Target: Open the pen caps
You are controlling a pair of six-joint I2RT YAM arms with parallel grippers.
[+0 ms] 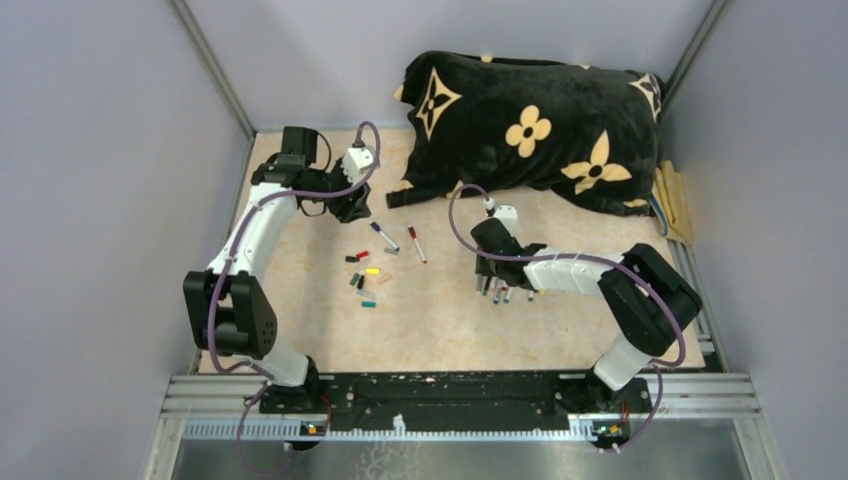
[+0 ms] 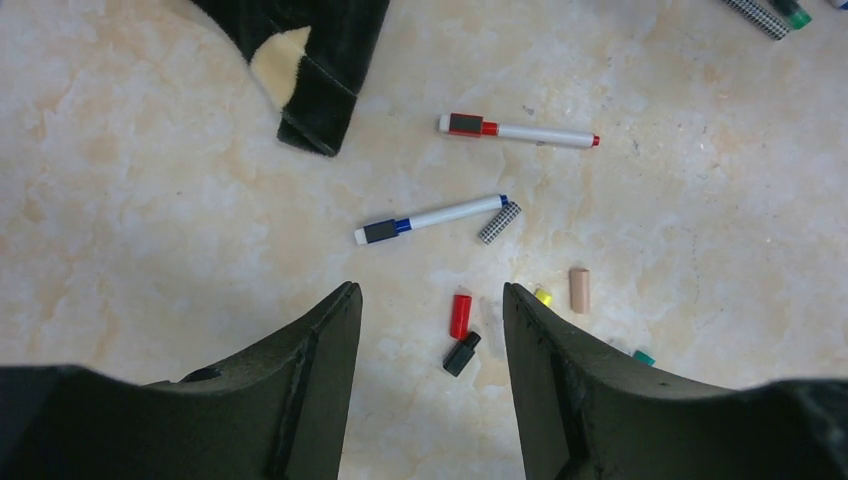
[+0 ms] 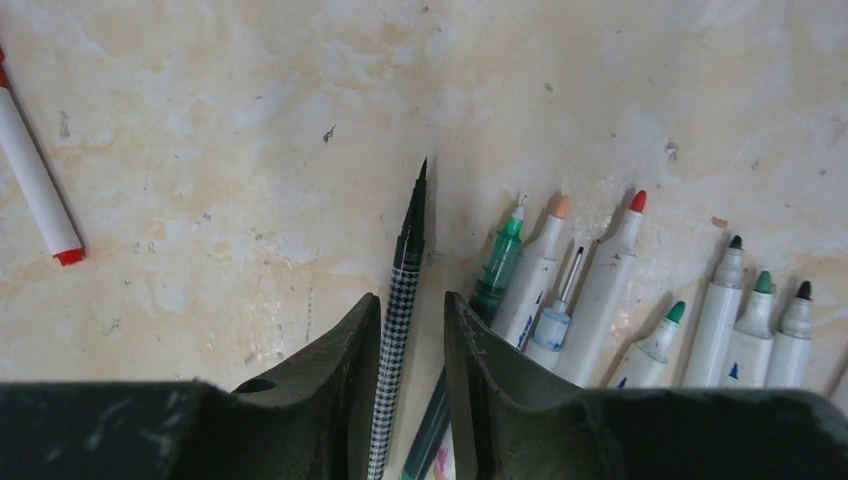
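Several loose pen caps lie on the table: a red cap [image 2: 460,315] and a black cap [image 2: 461,353] just beyond my open left gripper [image 2: 430,290], with yellow [image 2: 543,296], beige [image 2: 579,290], teal [image 2: 643,356] and checkered [image 2: 500,222] caps around them. A blue-ended pen [image 2: 430,217] and a red-ended pen [image 2: 520,131] lie farther off. My right gripper [image 3: 412,296] stands slightly open, and an uncapped checkered pen [image 3: 402,285] lies between its fingers with a gap on its right side. Several uncapped pens [image 3: 600,290] lie in a row beside it.
A black flower-patterned pillow [image 1: 530,125] fills the back right of the table, its corner [image 2: 310,70] close to the left gripper [image 1: 345,208]. The caps [image 1: 365,275] sit on the left part of the table, near the left gripper. Grey walls enclose the table.
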